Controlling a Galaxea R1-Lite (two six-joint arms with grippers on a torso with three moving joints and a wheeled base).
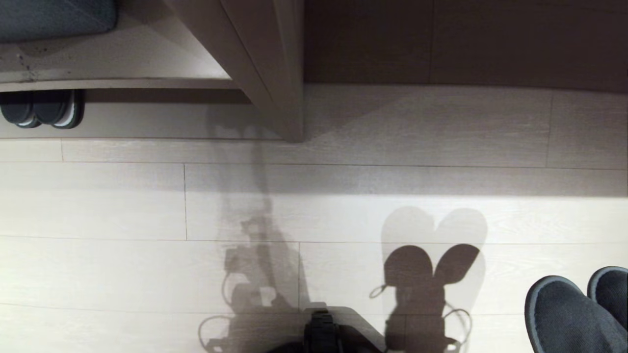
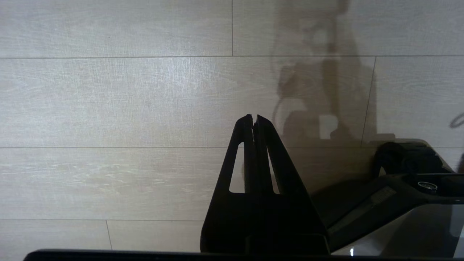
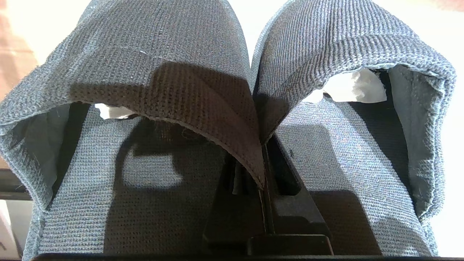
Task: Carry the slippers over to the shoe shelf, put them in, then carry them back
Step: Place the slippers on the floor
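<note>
R gripper (image 3: pixel 261 170) is clenched on the slippers (image 3: pixel 232 90), pinching the inner upper edges of both together where they meet at centre frame in the R wrist view. In the head view the slippers (image 1: pixel 579 314) hang at lower right, toes up-frame, off the floor (image 1: pixel 343 211) judging by their shadow at lower centre. L gripper (image 2: pixel 254 119) is pressed closed on nothing, parked over bare planks.

The step looks like carrying. To do it well: keep the pinch firm, since fabric is thin and only edges are held; move smoothly w/o swinging; approach the shelf opening square and low, toes first. Which cubby is the shoe shelf I can't tell from here; the built-in unit (image 1: pixel 265 68) sits upper left, well apart from the slippers.

Count: 2 slippers held, 1 other dark pair (image 1: pixel 44 109) (2 shoes, whitish edges) at far upper left under the unit, 2 grippers.
</note>
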